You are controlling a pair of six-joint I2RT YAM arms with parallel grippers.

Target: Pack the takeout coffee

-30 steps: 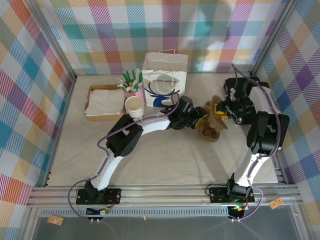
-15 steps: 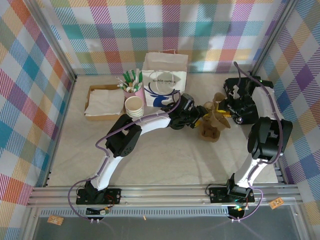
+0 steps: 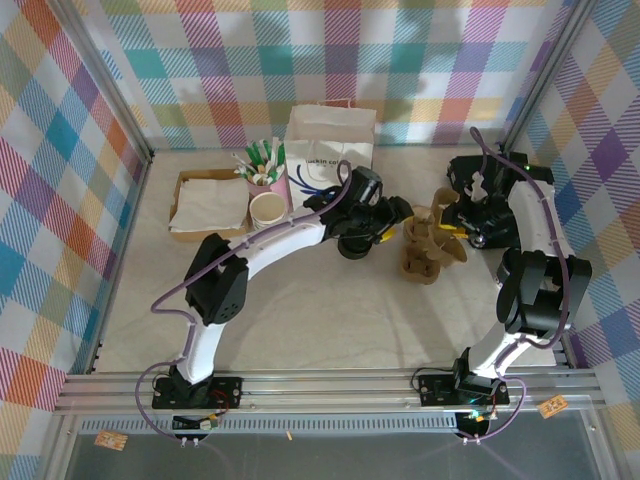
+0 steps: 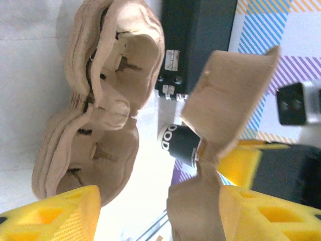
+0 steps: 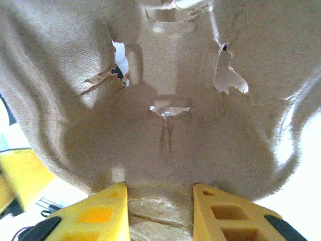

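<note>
While the right gripper (image 5: 159,193) pinches the edge of a brown cup tray (image 5: 165,125) tight between its yellow fingers (image 5: 100,216), the left gripper (image 4: 158,201) has its fingers partly apart and holds nothing, with a tray flap (image 4: 230,95) just beside one finger. The coffee cup (image 4: 181,144) stands on the table (image 3: 330,320) behind that flap, close to the right arm (image 3: 530,215). The table is bare in front, but a white bag (image 3: 330,130) crowds the back.

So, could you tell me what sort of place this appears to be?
Probably a staged takeout-coffee counter inside a robot test cell: a logo paper bag, stacked paper cups and pulp cup carriers sit on a table enclosed by plaid panels.
</note>
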